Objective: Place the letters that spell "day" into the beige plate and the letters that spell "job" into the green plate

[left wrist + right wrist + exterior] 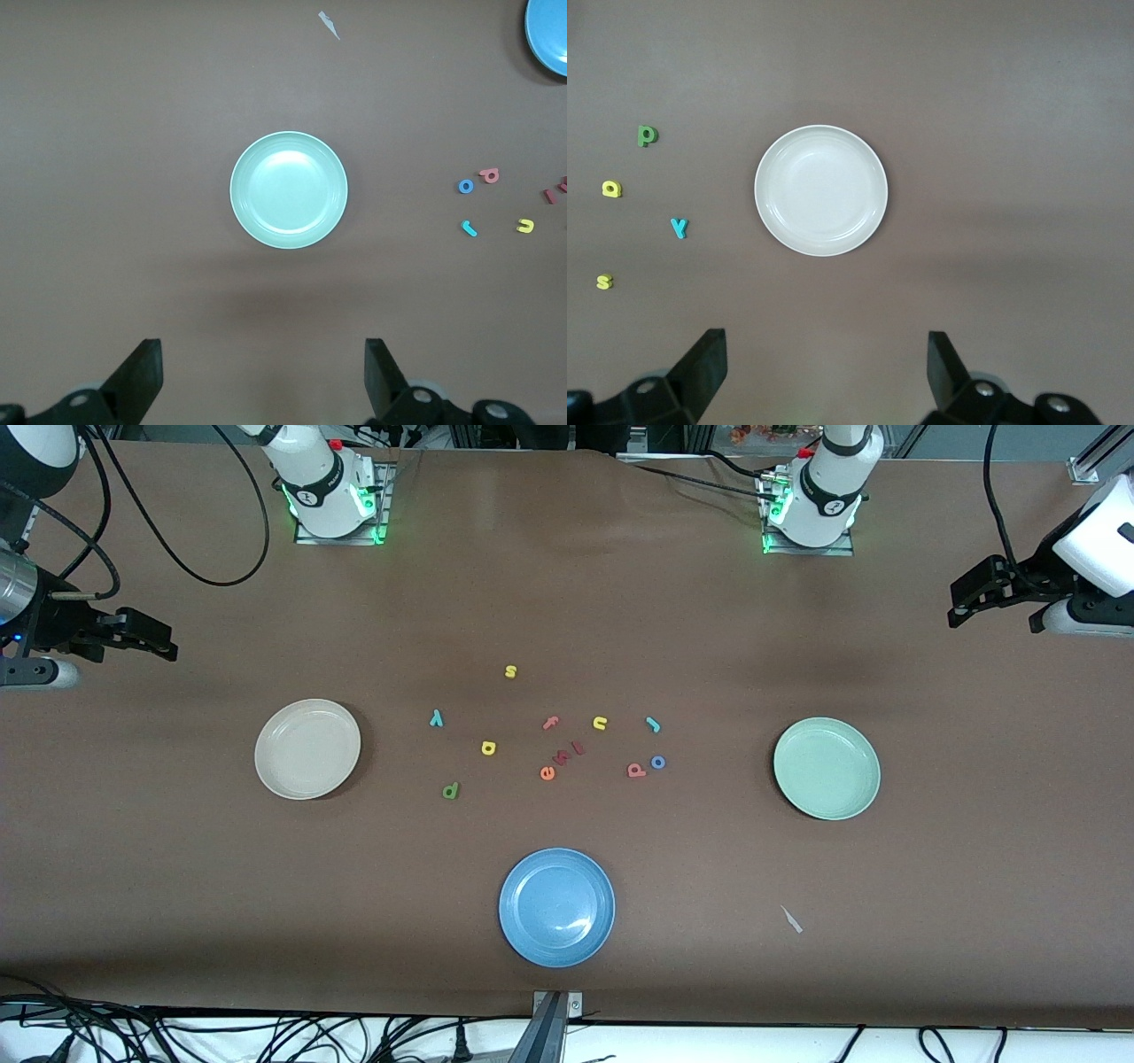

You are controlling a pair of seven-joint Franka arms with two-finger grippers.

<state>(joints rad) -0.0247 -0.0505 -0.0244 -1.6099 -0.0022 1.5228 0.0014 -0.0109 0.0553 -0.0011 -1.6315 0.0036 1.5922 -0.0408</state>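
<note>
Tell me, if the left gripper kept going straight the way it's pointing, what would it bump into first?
Probably the green plate. The left gripper, open, hangs over bare table with that plate straight ahead in its wrist view. If it points steeply down, it might meet bare table first; depth is unclear.

A brown table (pixel 567 602) bears three plates (pixel 307 748) and scattered letters (pixel 549 748).

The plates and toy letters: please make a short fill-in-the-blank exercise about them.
1. The beige plate holds ___ letters.
2. The blue o touches the pinkish-red ___.
3. The plate nearest the front camera is ___.
4. The left tool hangs open over the table near the ___ plate.

Missing words: no; b; blue; green
</note>
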